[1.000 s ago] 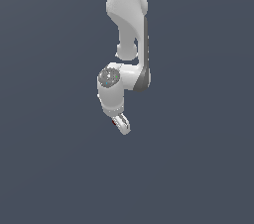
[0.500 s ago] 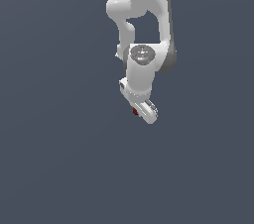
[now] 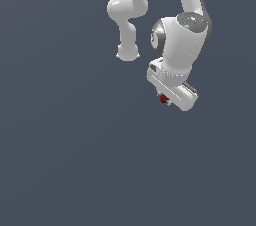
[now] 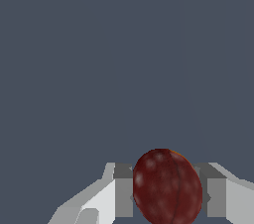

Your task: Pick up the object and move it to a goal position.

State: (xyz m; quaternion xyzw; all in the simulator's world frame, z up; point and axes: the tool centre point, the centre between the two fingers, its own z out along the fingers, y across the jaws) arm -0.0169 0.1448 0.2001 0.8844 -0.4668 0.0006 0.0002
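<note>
The object (image 4: pixel 167 187) is a small dark red, egg-shaped lump with a glossy skin. In the wrist view it sits squeezed between my two grey finger pads (image 4: pixel 124 191), one on each side. My gripper (image 4: pixel 168 193) is shut on it. In the exterior view the object (image 3: pixel 163 99) shows as a tiny red spot under the white hand, at my gripper (image 3: pixel 165 100), which hangs from the arm in the upper part of the exterior view's right half. The fingers themselves are mostly hidden by the hand there.
A plain dark blue-grey surface (image 3: pixel 75 160) fills the whole background in both views. The white arm's links and elbow (image 3: pixel 127 15) reach down from the top of the exterior view.
The arm has swung toward the exterior view's right and turned its wrist, carrying the red object along in the shut fingers.
</note>
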